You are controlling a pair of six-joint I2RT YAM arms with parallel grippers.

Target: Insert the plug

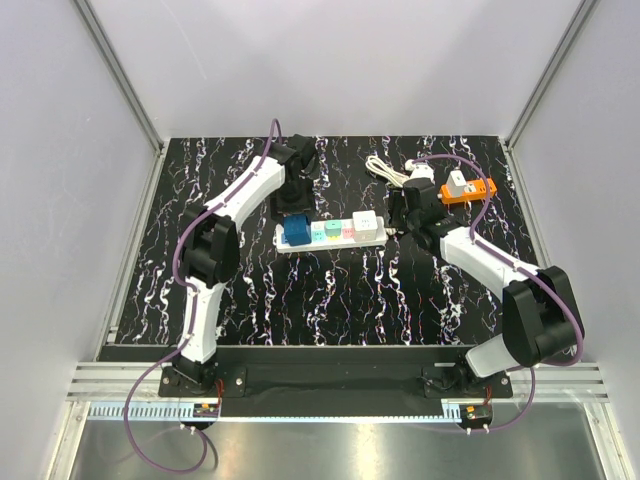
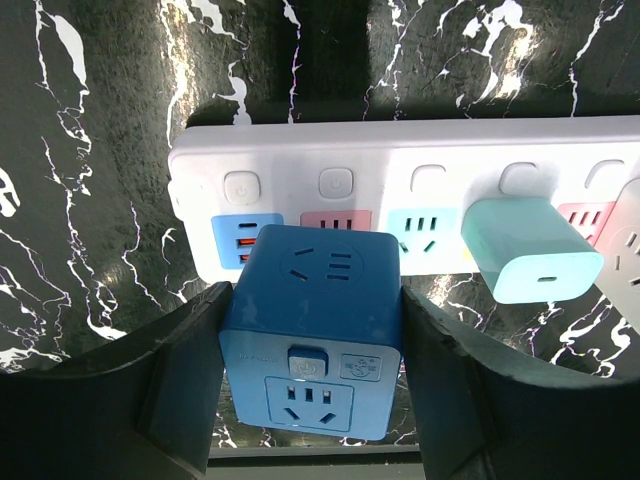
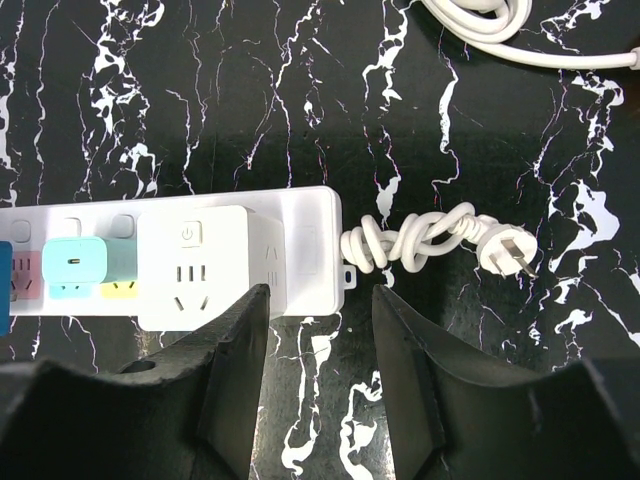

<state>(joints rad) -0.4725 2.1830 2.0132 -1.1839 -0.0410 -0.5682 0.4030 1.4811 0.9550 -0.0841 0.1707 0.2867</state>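
White panels are closing in a black, white-veined desk (image 1: 300, 300), and a white power strip (image 2: 450, 150) is lying across its middle. I am taking that strip as my reference.

The left pincer (image 2: 313, 295) is clamping the blue cube adapter (image 2: 312, 345) by two opposite side faces, over the strip's left end. The cube is partly covering the pink socket left of the teal charger (image 2: 530, 250), which is sitting in the strip. I cannot tell whether the cube's pins are already seated, since they are hidden beneath it.

The right pincer (image 3: 320, 295) is hovering at the strip's right end with its jaws apart and nothing between them. A white cube adapter (image 3: 195, 265) is sitting just inside that end. The strip's bundled cord (image 3: 420, 238) is trailing off beyond it. An orange strip (image 1: 468, 190) is lying well apart, past the right end.

I am judging the blue cube to be light, rigid plastic with glossy, slippery sides. Flat faces are suiting the pads well, so I am keeping the hold square and low on them. Any tilt is likely jamming the pins. The strip itself looks light enough to slide or lift, so bracing its right end seems wise while pressing straight down.
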